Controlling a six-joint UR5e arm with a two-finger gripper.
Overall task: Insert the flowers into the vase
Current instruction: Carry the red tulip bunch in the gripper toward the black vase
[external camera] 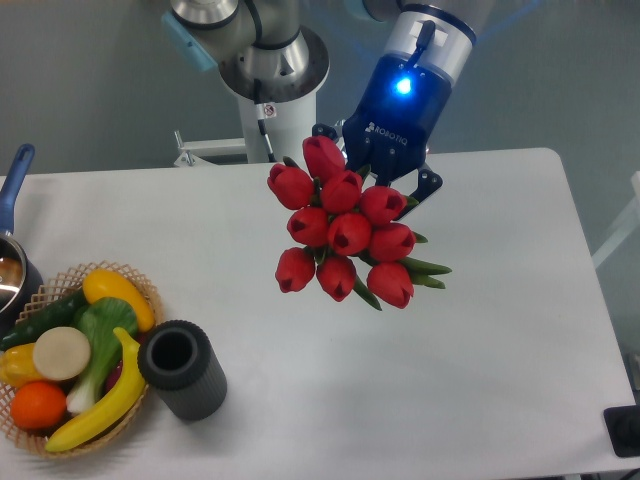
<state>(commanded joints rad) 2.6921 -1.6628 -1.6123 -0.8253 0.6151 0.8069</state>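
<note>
- the gripper (378, 178) hangs above the far middle of the white table (500, 330), its blue body lit by a bright blue light, its dark fingers reaching down behind the blooms.
- the flowers (345, 228) are a tight bunch of red tulips with green leaves, held up in the air with the heads turned toward the camera; their stems run back into the gripper, so the fingers look clenched on the bunch, though the contact itself is hidden by the blooms.
- green leaf tips stick out at the right and lower edge of the bunch.
- the vase (182, 368) stands on the table near the front left, a dark ribbed cylinder with its round mouth open upward, well apart from the flowers and lower left of them.
- the wicker basket (140, 290) sits just beside the vase on its left, touching or nearly so, and holds a banana, an orange, a cucumber and other produce.
- a pot with a blue handle (12, 185) shows at the left edge, behind the basket.
</note>
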